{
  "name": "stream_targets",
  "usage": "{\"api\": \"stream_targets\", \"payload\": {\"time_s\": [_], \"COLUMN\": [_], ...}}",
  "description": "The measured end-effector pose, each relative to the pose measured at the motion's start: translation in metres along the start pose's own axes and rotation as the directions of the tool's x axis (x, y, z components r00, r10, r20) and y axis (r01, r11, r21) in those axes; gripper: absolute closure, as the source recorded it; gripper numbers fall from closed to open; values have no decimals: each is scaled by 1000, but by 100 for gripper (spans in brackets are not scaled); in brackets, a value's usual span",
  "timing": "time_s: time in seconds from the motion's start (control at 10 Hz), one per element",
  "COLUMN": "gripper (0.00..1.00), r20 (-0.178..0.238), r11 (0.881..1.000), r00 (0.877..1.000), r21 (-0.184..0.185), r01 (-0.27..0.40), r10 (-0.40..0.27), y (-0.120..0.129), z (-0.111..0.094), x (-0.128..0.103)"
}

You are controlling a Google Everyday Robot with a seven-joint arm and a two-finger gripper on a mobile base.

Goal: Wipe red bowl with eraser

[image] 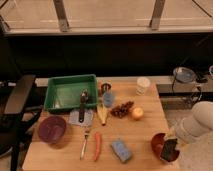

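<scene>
Moving pincer (pixel 170 146) presses flat eraser (pixel 169 148) into round red bowl (pixel 159 144)

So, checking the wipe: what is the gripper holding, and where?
The gripper holds the eraser by its upper end, over the red bowl.
</scene>
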Motion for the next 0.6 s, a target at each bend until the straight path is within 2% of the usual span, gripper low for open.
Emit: {"api": "stream_targets", "payload": {"time_s": [0.2, 0.3, 0.6], "gripper": [100, 100, 100], "r20": [-36, -46, -41], "r11": [999, 997, 988], "r00": [998, 996, 988], "r21": [-7, 1, 38], "r01": [42, 78, 152], "r10": [-42, -78, -150], "y": [-19, -34, -75], "z": [-9, -12, -8], "x": [22, 29, 17]}}
